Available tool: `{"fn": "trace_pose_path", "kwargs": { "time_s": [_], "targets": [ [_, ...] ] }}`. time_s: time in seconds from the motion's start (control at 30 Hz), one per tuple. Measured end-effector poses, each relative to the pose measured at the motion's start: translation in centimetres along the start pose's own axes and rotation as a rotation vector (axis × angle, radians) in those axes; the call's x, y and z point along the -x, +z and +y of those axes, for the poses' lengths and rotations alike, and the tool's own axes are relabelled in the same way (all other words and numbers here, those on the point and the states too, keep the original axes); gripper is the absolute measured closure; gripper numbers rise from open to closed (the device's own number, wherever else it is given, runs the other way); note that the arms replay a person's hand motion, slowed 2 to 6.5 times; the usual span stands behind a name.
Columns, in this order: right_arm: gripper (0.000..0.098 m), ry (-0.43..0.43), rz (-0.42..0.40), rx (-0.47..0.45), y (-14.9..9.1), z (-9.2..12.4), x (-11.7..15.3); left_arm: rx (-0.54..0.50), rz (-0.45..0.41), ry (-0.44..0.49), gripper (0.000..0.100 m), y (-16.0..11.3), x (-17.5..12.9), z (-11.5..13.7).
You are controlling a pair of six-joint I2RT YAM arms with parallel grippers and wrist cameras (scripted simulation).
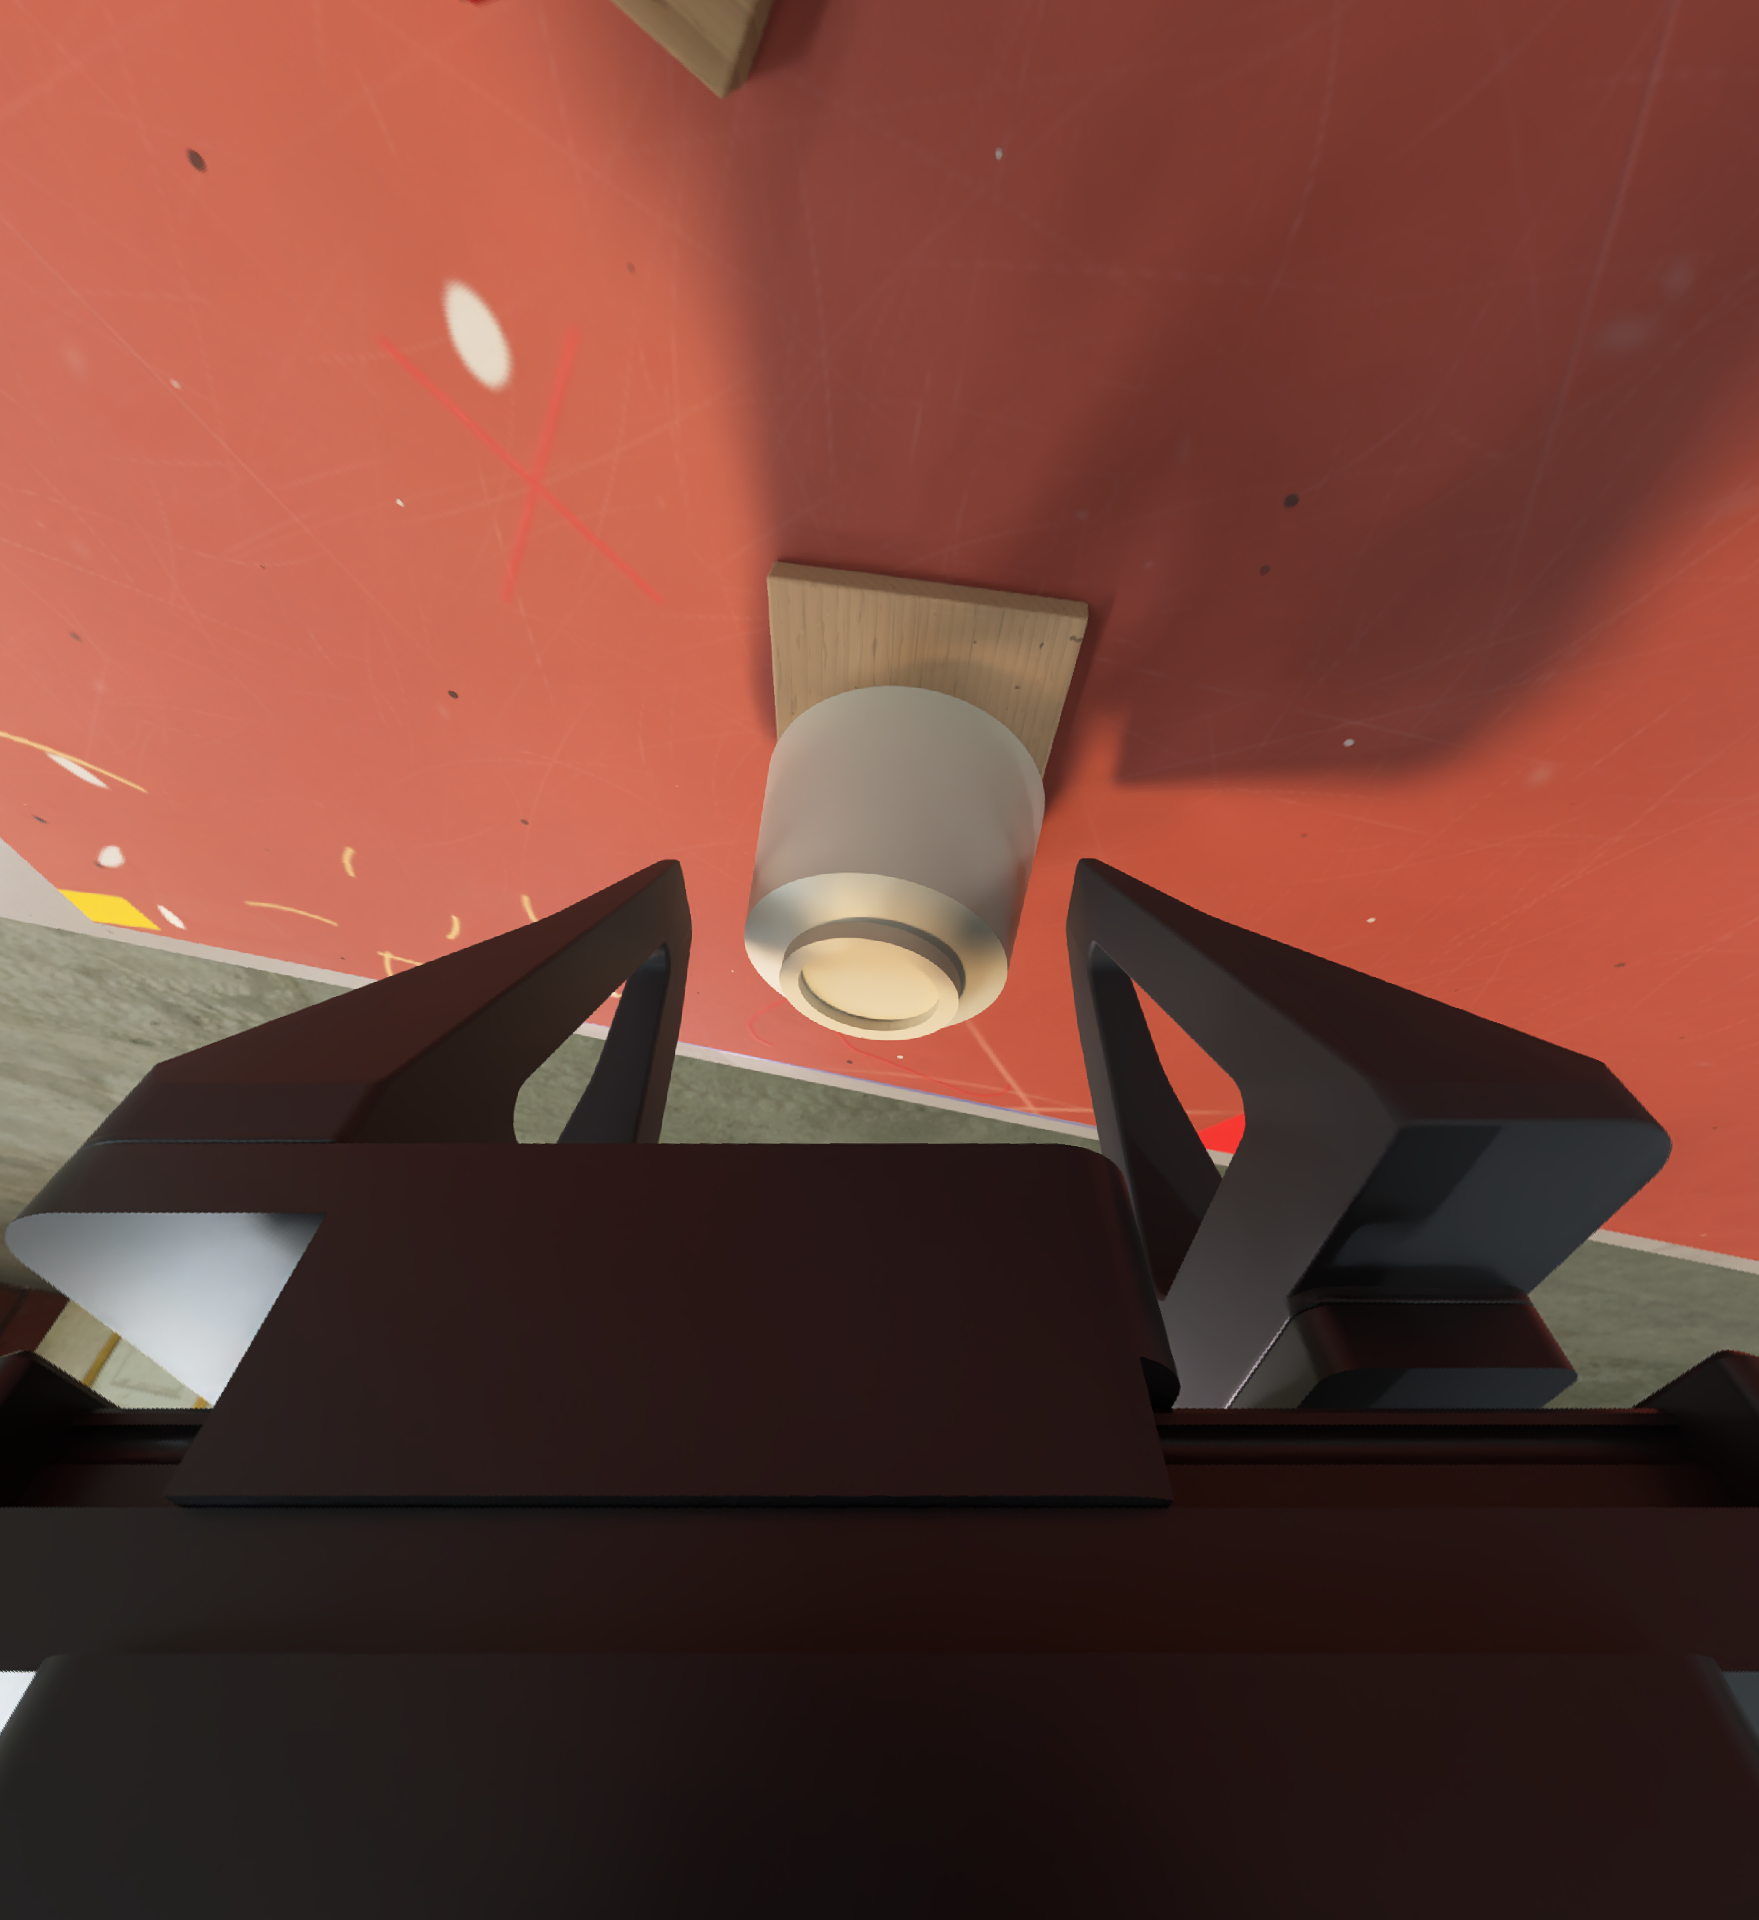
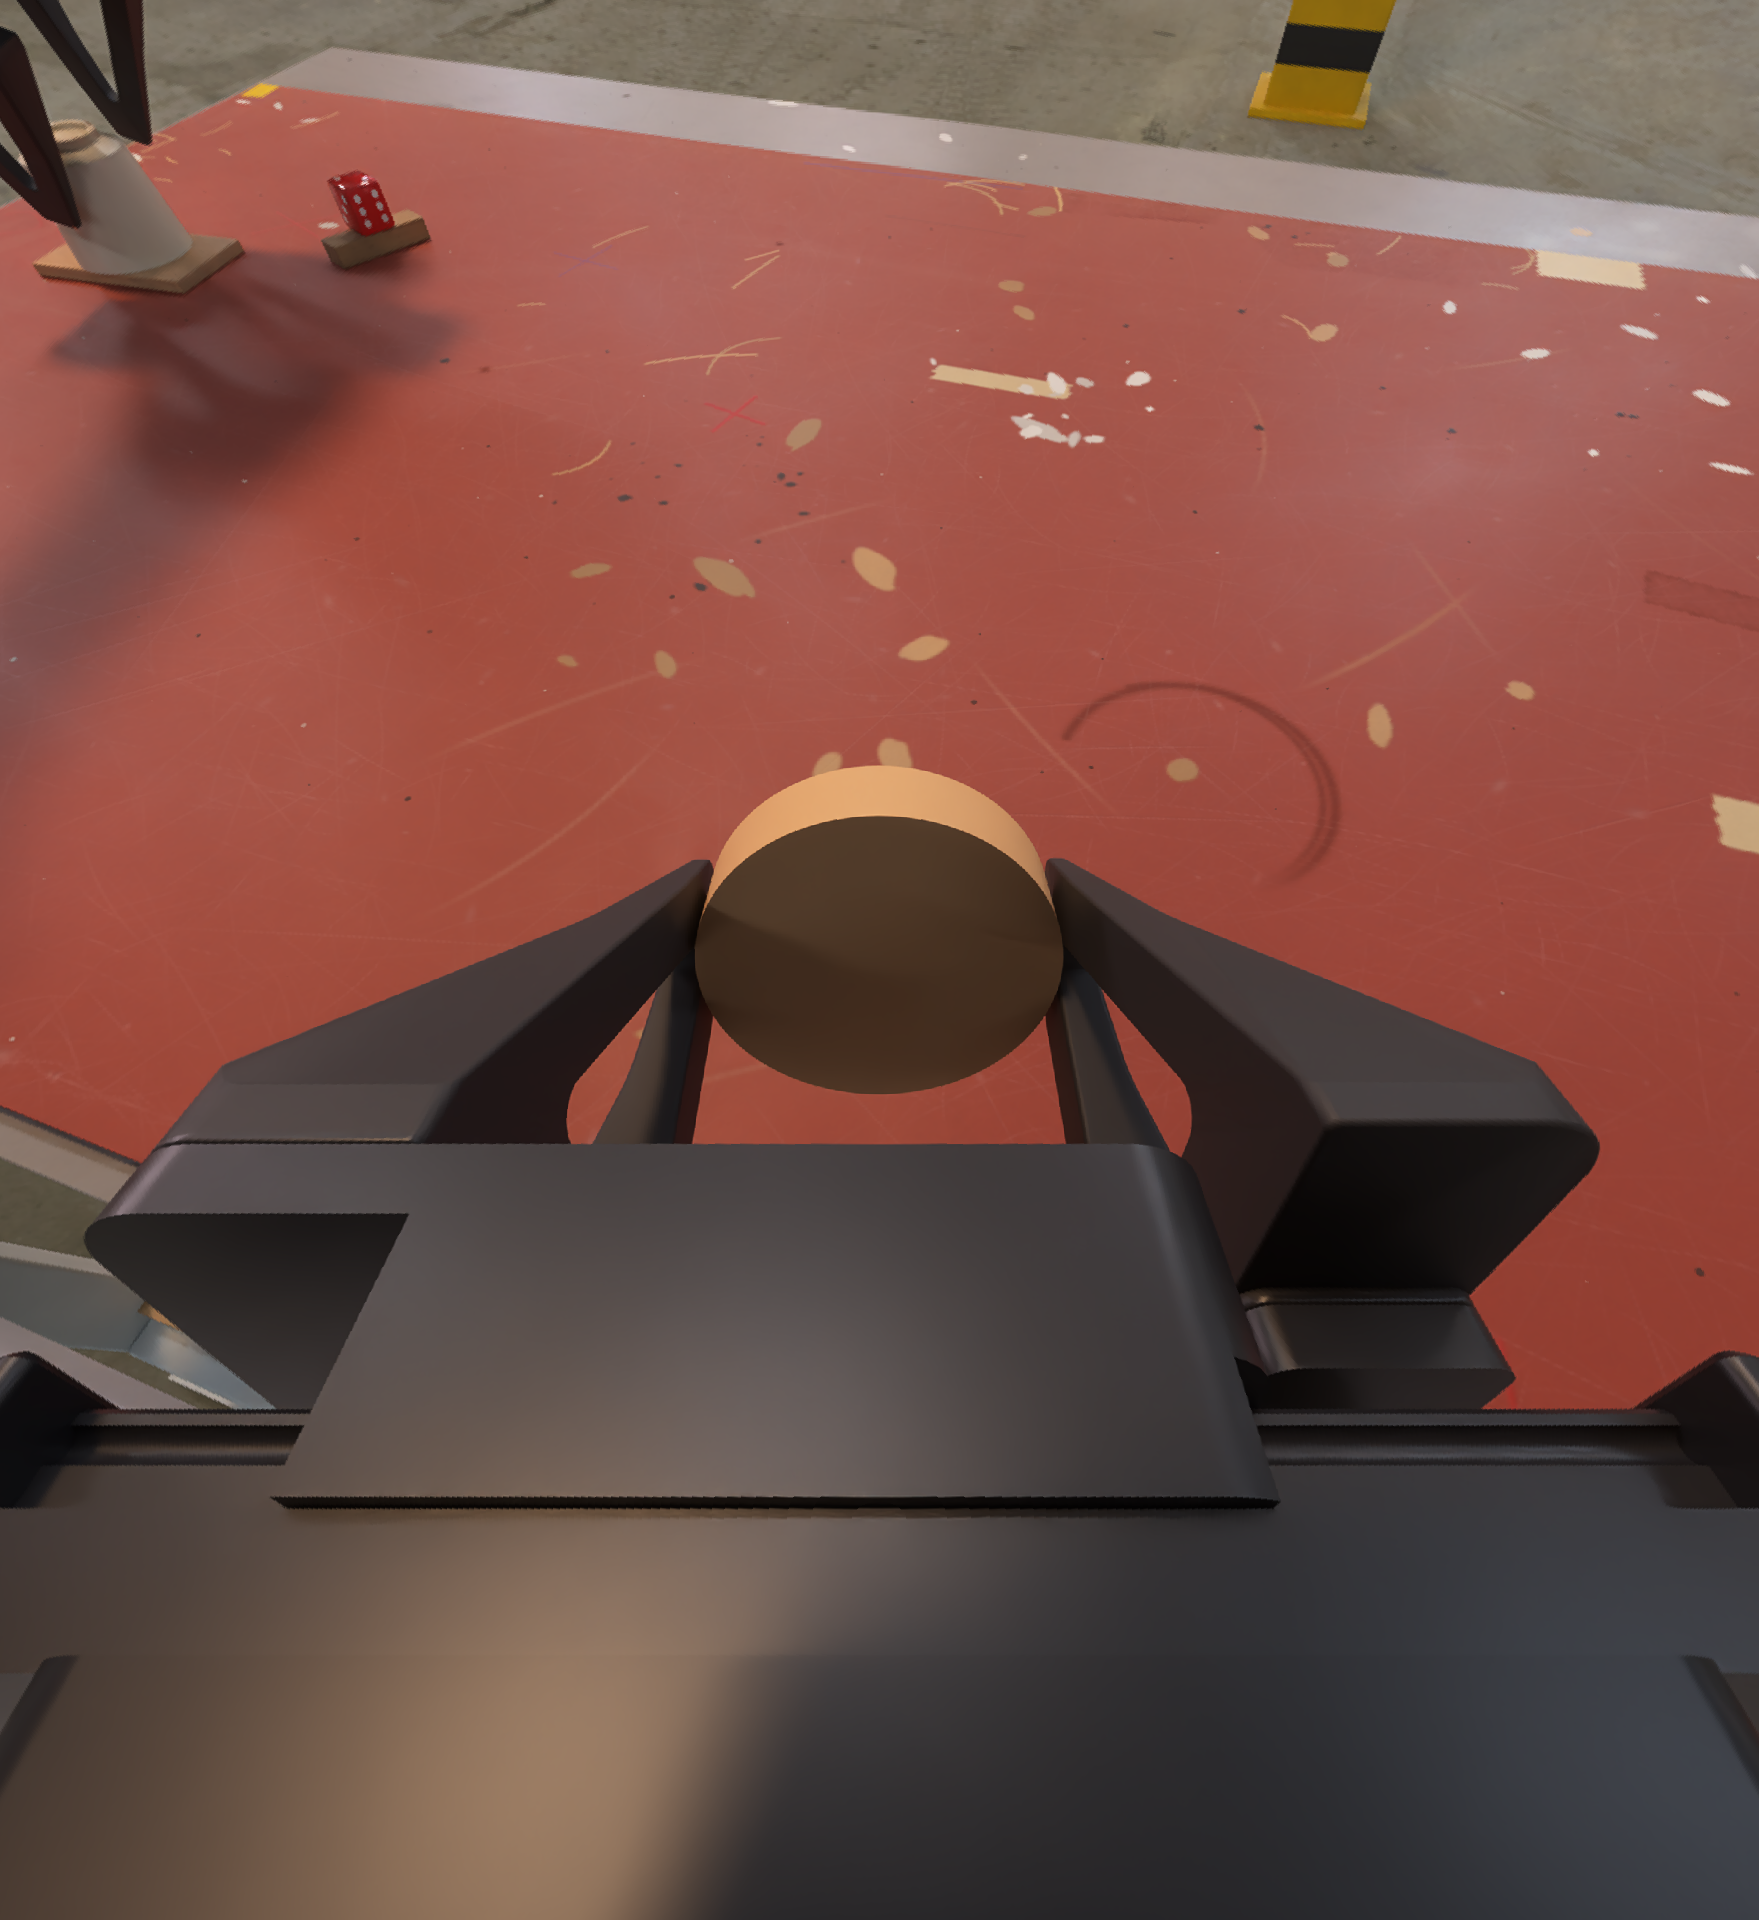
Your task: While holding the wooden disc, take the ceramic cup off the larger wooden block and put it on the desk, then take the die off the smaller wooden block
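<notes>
Right gripper (image 2: 877, 935): clamped on one wooden disc (image 2: 877, 951), fingers pressing its rim at 9 and 3 o'clock. Disc stands on edge, flat face toward the camera, axis running along the fingers; held above the red desk (image 2: 958, 623).

Left gripper (image 1: 877, 925): fingers spread wide, one either side of the ceramic cup (image 1: 890, 831), gap visible on both sides, no contact. In the right wrist view the left gripper (image 2: 75, 156) shows at 10 o'clock, straddling the cup (image 2: 122, 208).

Cup: one, off-white, upside down, foot ring up toward the camera, long axis vertical, rim down on the larger wooden block (image 1: 916, 634), a flat slab.

Die (image 2: 361, 201): one, red with white pips, on the smaller wooden block (image 2: 376, 241), just beside the larger block (image 2: 142, 265) at its 3 o'clock.

Blocks: two. One yellow-and-black post (image 2: 1322, 62) on the floor at 1 o'clock, beyond the desk.
</notes>
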State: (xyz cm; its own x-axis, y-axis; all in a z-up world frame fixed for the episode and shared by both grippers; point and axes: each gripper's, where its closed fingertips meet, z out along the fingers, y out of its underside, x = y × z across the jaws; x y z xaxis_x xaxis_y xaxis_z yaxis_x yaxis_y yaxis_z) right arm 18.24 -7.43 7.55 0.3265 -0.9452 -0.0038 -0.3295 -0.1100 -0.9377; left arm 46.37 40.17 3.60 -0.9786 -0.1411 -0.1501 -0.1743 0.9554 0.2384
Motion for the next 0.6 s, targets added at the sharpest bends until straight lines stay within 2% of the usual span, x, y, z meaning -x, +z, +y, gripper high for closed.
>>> {"fn": "trace_pose_path", "kwargs": {
  "time_s": [0.27,0.6],
  "targets": [
    [0.0458,0.001,0.000,0.006,0.1,0.0,-0.1,0.060,-0.016,0.039,0.052,1.2,-0.2,0.7],
    [0.0458,0.029,-0.012,-0.002,0.0,0.0,-0.3,-0.029,-0.004,0.008,0.053,-0.4,-0.7,0.1]
  ]
}}
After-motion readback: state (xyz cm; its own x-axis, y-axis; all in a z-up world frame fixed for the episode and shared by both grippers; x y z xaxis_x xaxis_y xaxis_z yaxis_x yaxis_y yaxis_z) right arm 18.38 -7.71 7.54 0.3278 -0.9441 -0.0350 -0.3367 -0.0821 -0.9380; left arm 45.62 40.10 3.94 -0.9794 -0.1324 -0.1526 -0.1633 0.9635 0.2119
